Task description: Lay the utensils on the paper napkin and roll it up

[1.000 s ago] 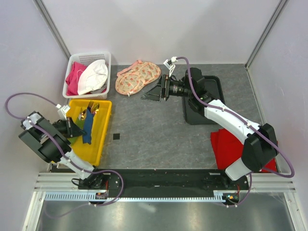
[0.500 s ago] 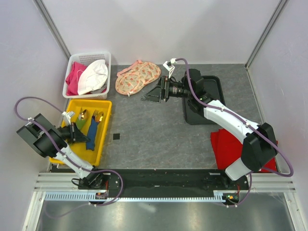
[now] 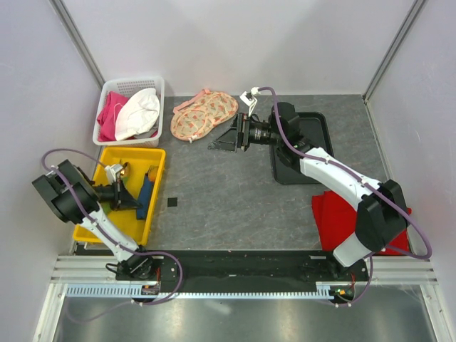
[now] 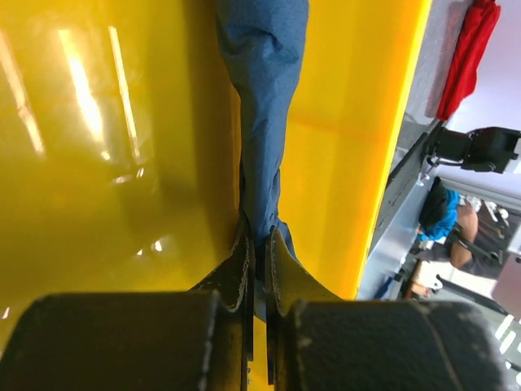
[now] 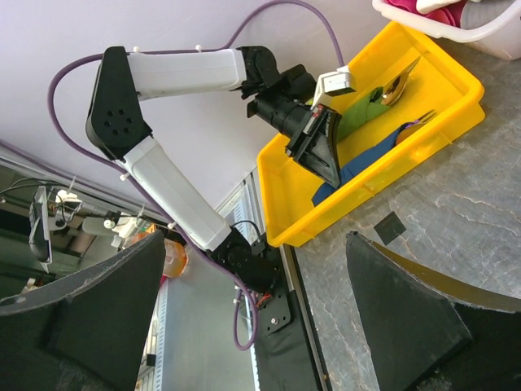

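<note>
The navy paper napkin [image 3: 146,194] lies bunched in the yellow bin [image 3: 154,214] at the left. My left gripper [image 3: 128,197] is inside the bin and shut on the napkin's near end. In the left wrist view the napkin [image 4: 264,122] runs up from between the closed jaws [image 4: 260,244]. Two utensils with gold heads [image 3: 125,171] lie at the bin's far end, and they show in the right wrist view as a spoon [image 5: 399,85] and a fork [image 5: 423,122]. My right gripper [image 3: 226,137] is open and empty above the table's middle.
A white basket [image 3: 133,80] with pink and white cloths stands behind the bin. Peach floral fabric [image 3: 203,114] lies next to the right gripper. A black tray [image 3: 320,135] and a red cloth [image 3: 335,217] are on the right. A small black square [image 3: 171,203] lies beside the bin.
My left gripper has moved to the right and slightly nearer inside the bin, and the napkin has shifted right with it. The right arm has hardly moved.
</note>
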{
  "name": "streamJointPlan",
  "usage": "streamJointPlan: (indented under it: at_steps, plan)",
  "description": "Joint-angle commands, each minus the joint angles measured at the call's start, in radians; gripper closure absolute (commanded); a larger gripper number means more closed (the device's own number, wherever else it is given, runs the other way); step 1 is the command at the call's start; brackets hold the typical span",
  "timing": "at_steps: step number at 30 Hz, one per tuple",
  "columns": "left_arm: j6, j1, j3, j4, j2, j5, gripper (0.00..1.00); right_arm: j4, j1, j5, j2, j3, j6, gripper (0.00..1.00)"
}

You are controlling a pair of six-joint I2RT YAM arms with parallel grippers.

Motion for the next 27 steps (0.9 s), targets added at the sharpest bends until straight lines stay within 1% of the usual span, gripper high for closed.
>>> streamJointPlan:
  at_steps: [1,6,8,9,10,12,13,15,16,20,22,27]
  plan:
    - [-0.117,-0.022,0.029,0.083,0.028,-0.001,0.98,0.037,0.005,-0.008,0.002,0.006,-0.002,0.02]
    - [-0.163,-0.022,-0.006,0.15,0.005,-0.041,0.97,0.033,0.005,-0.008,0.005,0.009,-0.004,0.02]
    - [-0.177,-0.022,-0.014,0.176,-0.007,-0.053,0.92,0.034,0.006,-0.008,0.004,0.009,-0.002,0.02]
    - [-0.179,-0.021,-0.023,0.182,-0.013,-0.067,0.89,0.034,0.006,-0.008,0.005,0.011,-0.002,0.02]
    - [-0.189,-0.022,-0.028,0.193,-0.021,-0.076,0.84,0.034,0.006,-0.008,0.007,0.011,-0.002,0.02]
    - [-0.199,-0.021,-0.037,0.213,-0.042,-0.09,0.78,0.033,0.006,-0.008,0.008,0.015,-0.002,0.02]
    - [-0.203,-0.021,-0.037,0.215,-0.048,-0.09,0.73,0.033,0.006,-0.008,0.008,0.017,-0.002,0.02]
    - [-0.211,-0.022,-0.032,0.221,-0.065,-0.095,0.7,0.033,0.006,-0.008,0.007,0.018,-0.001,0.02]
    - [-0.219,-0.021,-0.031,0.222,-0.076,-0.095,0.61,0.031,0.006,-0.008,0.007,0.018,-0.001,0.02]
    - [-0.223,-0.021,-0.039,0.238,-0.133,-0.116,0.49,0.024,0.006,-0.008,-0.004,0.018,-0.007,0.02]
    - [-0.229,-0.021,-0.042,0.247,-0.168,-0.132,0.41,0.022,0.006,-0.01,-0.006,0.02,-0.009,0.02]
    - [-0.258,-0.021,-0.051,0.293,-0.254,-0.18,0.31,0.022,0.005,-0.008,-0.01,0.018,-0.009,0.02]
